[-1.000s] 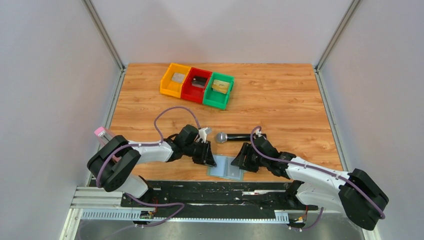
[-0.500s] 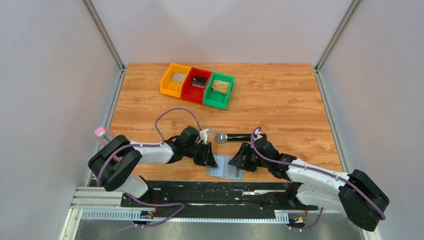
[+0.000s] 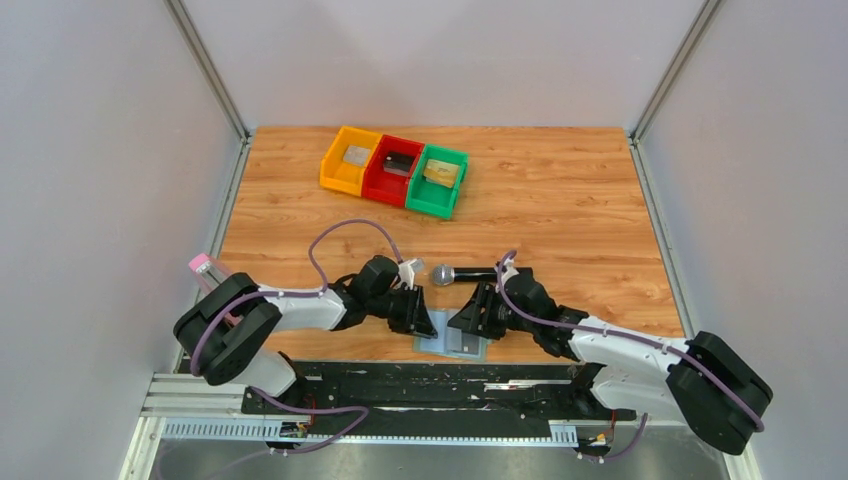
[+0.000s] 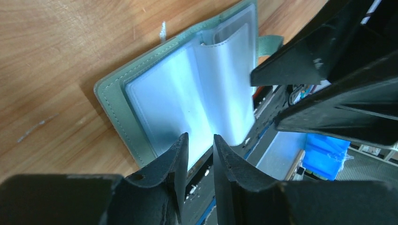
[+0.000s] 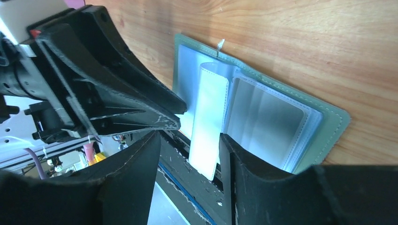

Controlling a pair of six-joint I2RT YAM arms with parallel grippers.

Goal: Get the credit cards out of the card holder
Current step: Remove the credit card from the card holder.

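At the near edge of the worktop (image 3: 560, 200) the card holder (image 3: 462, 343) lies open and flat, both arms bent low over it. Change over the last 1 s: the right end effector (image 3: 463, 318) has shifted only a little left, over the holder's middle, while the left end effector (image 3: 425, 322) has barely moved at the left panel. The right wrist view shows the right end effector (image 5: 190, 136) spread, with 1 clear sleeve (image 5: 209, 126) standing upright between its fingers and not yet nipped; the other sleeves lie flat on the holder (image 5: 277, 122). In the left wrist view the left end effector (image 4: 200, 150) has its fingers almost together at the holder's (image 4: 110, 101) near edge, a thin gap left; cannot tell if it pinches a sleeve or only pins the panel. No card shows in any sleeve in view. 1 gold card (image 3: 442, 172) sits in the green bin (image 3: 428, 205) at the far side; flat items also lie in the yellow bin (image 3: 335, 178) and the red bin (image 3: 385, 190). A microphone (image 3: 470, 273) lies just behind the end effectors. Judgement: the task looks near its end, the right arm leafing through pages to check for leftovers; a floppy sleeve may slip from the grip.
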